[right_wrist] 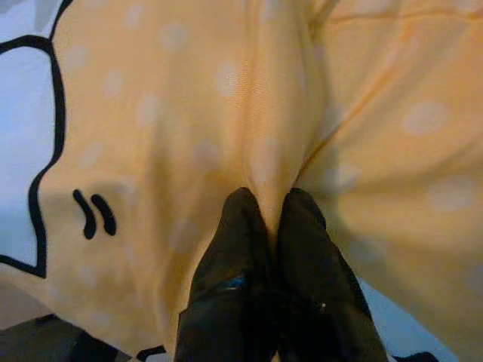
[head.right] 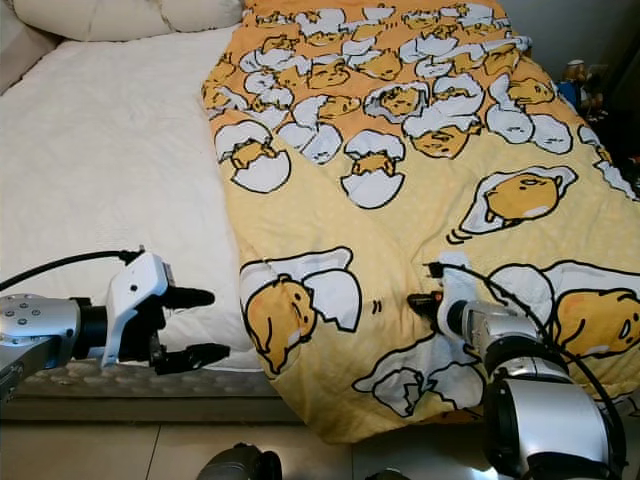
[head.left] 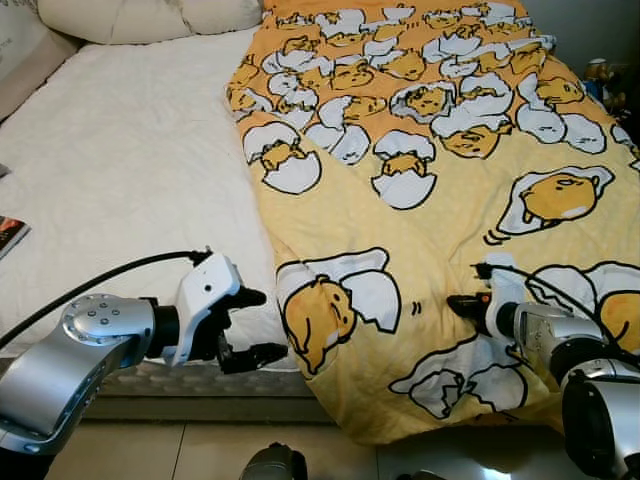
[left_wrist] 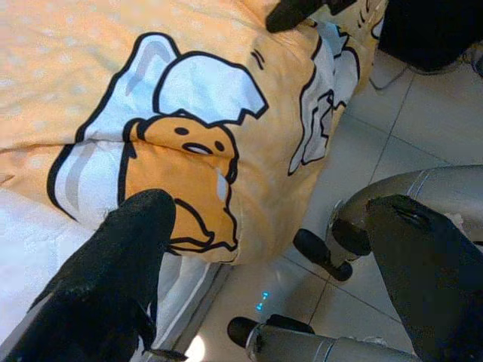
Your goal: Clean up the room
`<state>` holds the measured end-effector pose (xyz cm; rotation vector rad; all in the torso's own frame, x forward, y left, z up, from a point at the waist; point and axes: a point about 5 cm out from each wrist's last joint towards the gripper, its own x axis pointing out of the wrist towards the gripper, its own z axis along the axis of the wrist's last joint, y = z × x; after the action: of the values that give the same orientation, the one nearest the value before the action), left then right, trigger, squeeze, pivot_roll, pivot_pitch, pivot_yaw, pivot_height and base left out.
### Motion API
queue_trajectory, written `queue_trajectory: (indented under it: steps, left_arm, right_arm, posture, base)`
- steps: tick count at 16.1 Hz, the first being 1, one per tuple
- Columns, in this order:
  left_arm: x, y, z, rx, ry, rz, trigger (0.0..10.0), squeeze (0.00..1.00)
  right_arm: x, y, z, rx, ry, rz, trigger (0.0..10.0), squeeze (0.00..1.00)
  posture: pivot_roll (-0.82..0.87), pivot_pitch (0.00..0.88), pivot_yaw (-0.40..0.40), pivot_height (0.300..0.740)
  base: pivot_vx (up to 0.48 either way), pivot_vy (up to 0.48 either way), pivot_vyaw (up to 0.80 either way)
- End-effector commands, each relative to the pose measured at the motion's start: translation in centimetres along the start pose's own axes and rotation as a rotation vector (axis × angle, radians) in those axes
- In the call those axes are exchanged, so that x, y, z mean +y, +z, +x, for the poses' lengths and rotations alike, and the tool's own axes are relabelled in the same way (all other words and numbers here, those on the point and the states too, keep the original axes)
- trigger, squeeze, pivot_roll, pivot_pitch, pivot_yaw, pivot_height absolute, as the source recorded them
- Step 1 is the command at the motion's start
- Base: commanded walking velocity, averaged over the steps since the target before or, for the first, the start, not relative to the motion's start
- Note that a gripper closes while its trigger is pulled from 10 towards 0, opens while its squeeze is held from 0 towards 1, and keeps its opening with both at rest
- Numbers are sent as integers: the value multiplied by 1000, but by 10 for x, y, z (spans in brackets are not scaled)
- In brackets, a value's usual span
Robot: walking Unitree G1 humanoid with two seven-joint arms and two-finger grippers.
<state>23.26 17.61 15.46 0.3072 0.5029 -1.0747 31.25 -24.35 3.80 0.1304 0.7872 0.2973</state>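
The right hand pinches a fold of the quilt, well in from its corner; the left hand, open and empty, hovers beside that corner.

— What was on the bare half of the bed?

— A white textured sheet lay spread flat across it, up to two cream pillows at the head. A third cushion leaned at the far left corner.

— Anything loose on it?

— A glossy booklet with a dark and red cover sat at the sheet's left edge, cut off by the frame.

— And around the bed?

— The mattress's quilted side showed at the foot, above pale, shiny floor tiles. Small figurines, too blurred to identify, stood beside the bed's far right side.
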Motion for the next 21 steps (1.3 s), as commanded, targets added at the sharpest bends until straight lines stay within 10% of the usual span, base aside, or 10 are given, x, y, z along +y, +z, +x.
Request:
queue_trajectory:
  steps: [1, 7, 11, 13, 18, 19, 20, 21]
  left_arm:
    - [6, 0, -4, -7, 37, -6, 10000, 0]
    - [14, 0, -10, -41, 119, -17, 10000, 0]
    - [19, 1, -15, -56, 165, -19, 10000, 0]
    - [23, 2, -19, -62, 197, -13, 10000, 0]
    - [34, 6, -30, -93, 282, -16, 10000, 0]
    - [36, 6, -30, -96, 291, -15, 10000, 0]
    - [38, 7, -29, -106, 311, -12, 10000, 0]
    - [40, 8, -28, -113, 322, -10, 10000, 0]
  right_arm:
    - [4, -4, 2, -3, 49, 24, 0, 0]
    - [26, 6, 5, -42, 289, 30, 0, 0]
    - [96, 14, 23, -29, 650, -40, 0, 0]
    - [170, 7, 29, 14, 904, -142, 0, 0]
    - [236, -1, 5, 26, 1233, -291, 0, 0]
    - [237, -2, 5, 19, 1230, -311, 4549, 0]
    - [237, -5, 4, 25, 1210, -316, 10000, 459]
    - [237, -6, 2, 30, 1193, -310, 10000, 1000]
  posture:
    - [202, 60, 87, 740]
    - [183, 36, 65, 740]
    - [182, 27, 50, 740]
    - [184, 24, 45, 740]
    - [195, 21, 30, 740]
    - [194, 21, 30, 740]
    - [192, 21, 31, 740]
    - [191, 20, 31, 740]
  base:
    - [0, 0, 0]
    - [0, 0, 0]
    - [0, 0, 0]
    - [0, 0, 0]
    - [0, 0, 0]
    - [0, 0, 0]
    - [0, 0, 0]
    - [0, 0, 0]
